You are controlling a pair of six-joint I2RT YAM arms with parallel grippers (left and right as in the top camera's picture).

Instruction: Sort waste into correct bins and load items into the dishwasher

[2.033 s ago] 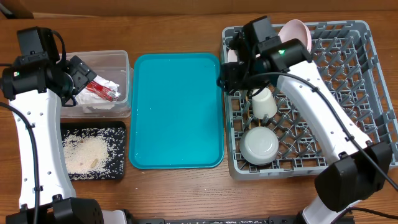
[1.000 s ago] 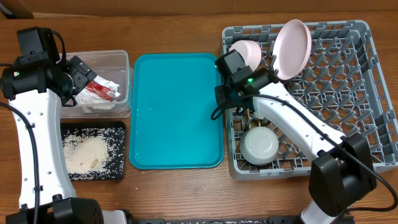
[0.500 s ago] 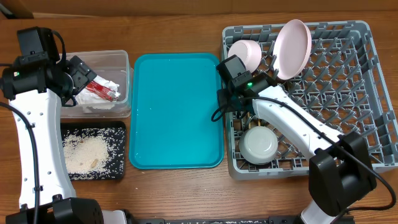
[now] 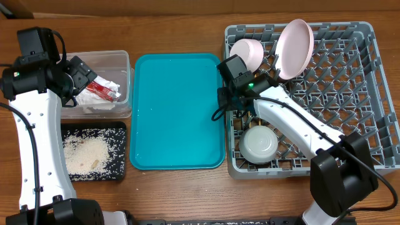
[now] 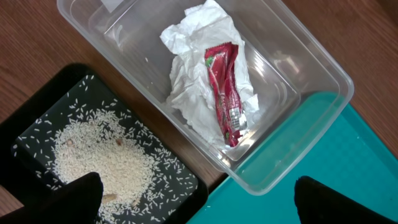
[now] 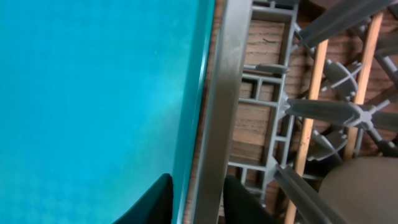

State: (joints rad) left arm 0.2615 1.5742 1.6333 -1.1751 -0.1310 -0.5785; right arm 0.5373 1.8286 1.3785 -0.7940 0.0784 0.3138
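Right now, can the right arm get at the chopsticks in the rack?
Probably yes. The right pincer is at the left wall of the rack, and the chopsticks lie just beyond it, low among the pegs, which could hamper a clean grip.

**Work surface and lighting, viewed from above the bench.**
A brown wooden table [image 4: 181, 194] fills the field from edge to edge. Its grain runs from 9 o'clock to 3 o'clock, with darker streaks through a warm mid-brown ground. The closer views show the same wood, with fine lines in the grain. In the 11 o'clock corner a paler tan slab [image 4: 15, 7] is cut off by the frame, and what it is cannot be told. The light is even and diffuse, and shadows on the wood are soft and lie close under whatever casts them.
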